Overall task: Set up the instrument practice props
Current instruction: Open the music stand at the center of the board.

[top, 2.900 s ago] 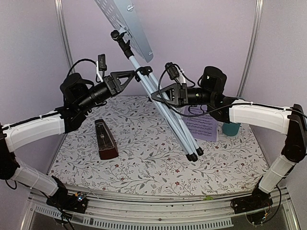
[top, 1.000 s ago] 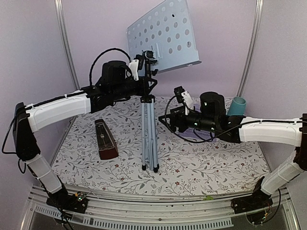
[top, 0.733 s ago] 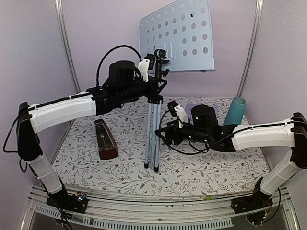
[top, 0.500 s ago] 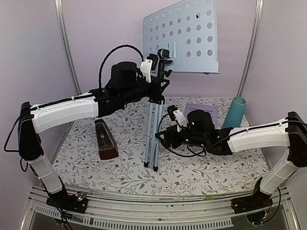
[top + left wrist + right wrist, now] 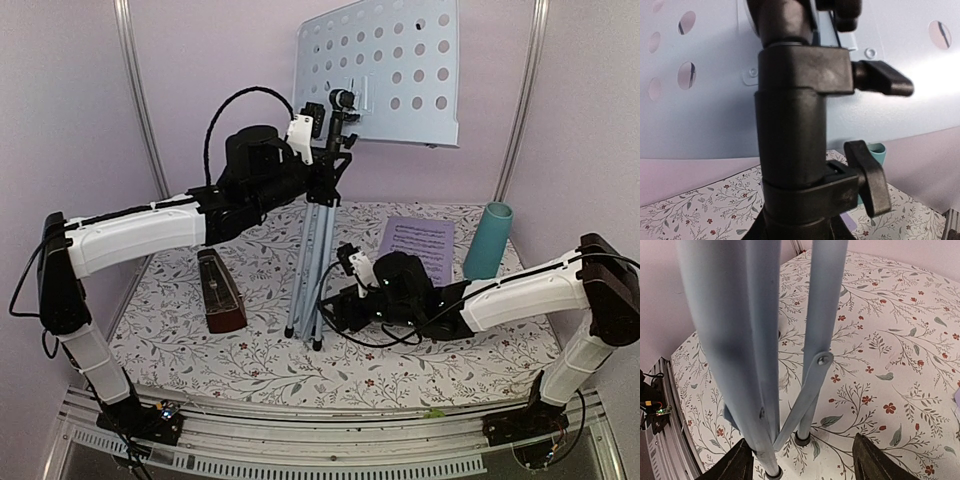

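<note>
The pale-blue perforated music stand (image 5: 385,70) stands upright mid-table, its silver tripod legs (image 5: 310,270) folded close together with the feet on the cloth. My left gripper (image 5: 322,170) is shut on the stand's black collar (image 5: 795,150), which fills the left wrist view. My right gripper (image 5: 332,306) hangs low by the feet, open, with the legs (image 5: 760,340) between its fingers (image 5: 735,462) and not touched. The dark-red-brown metronome (image 5: 220,292) stands left of the stand. One sheet-music page (image 5: 418,245) lies flat at the back right.
A teal cup (image 5: 487,240) stands upright at the back right beside the page. The floral cloth (image 5: 450,350) covers the table. Metal frame posts (image 5: 140,100) and lilac walls close in the back and sides.
The stand has gone from steeply tilted to upright, and its desk now faces forward. My right gripper has dropped left to the feet and widened a little. The left gripper has shut on the collar.
</note>
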Motion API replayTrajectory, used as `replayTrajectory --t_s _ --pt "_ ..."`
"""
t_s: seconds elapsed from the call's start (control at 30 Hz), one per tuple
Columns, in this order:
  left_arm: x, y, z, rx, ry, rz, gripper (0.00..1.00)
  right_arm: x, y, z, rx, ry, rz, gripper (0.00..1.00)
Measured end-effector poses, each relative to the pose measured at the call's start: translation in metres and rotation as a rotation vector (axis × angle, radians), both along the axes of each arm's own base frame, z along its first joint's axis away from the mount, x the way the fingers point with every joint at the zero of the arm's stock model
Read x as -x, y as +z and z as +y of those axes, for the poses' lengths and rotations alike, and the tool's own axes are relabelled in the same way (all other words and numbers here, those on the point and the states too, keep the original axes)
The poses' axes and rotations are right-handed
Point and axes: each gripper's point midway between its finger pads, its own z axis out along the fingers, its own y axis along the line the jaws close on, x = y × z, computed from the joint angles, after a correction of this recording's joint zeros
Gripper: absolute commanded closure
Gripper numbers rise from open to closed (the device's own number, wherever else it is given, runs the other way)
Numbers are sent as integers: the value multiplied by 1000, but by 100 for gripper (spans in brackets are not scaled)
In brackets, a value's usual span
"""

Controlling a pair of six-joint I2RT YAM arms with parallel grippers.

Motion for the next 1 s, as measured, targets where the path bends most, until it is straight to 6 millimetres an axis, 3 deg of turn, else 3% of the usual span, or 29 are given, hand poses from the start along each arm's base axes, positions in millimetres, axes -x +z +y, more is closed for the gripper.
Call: replayTrajectory --t_s 0.23,0.5,0.73,0.77,1.0 --pt "0 2 1 51 -16 -36 100 1 -40 2 76 7 58 36" --pt "-5 3 7 90 -37 -57 100 -6 -44 1 100 -40 73 68" --pt "-8 0 23 120 -67 -100 100 -31 -53 -6 179 -131 45 80" --pt "-8 1 24 117 -77 -104 100 -34 -53 -8 186 -138 40 85" --pt "3 2 20 82 -146 -142 100 -41 -56 -17 201 -156 13 95"
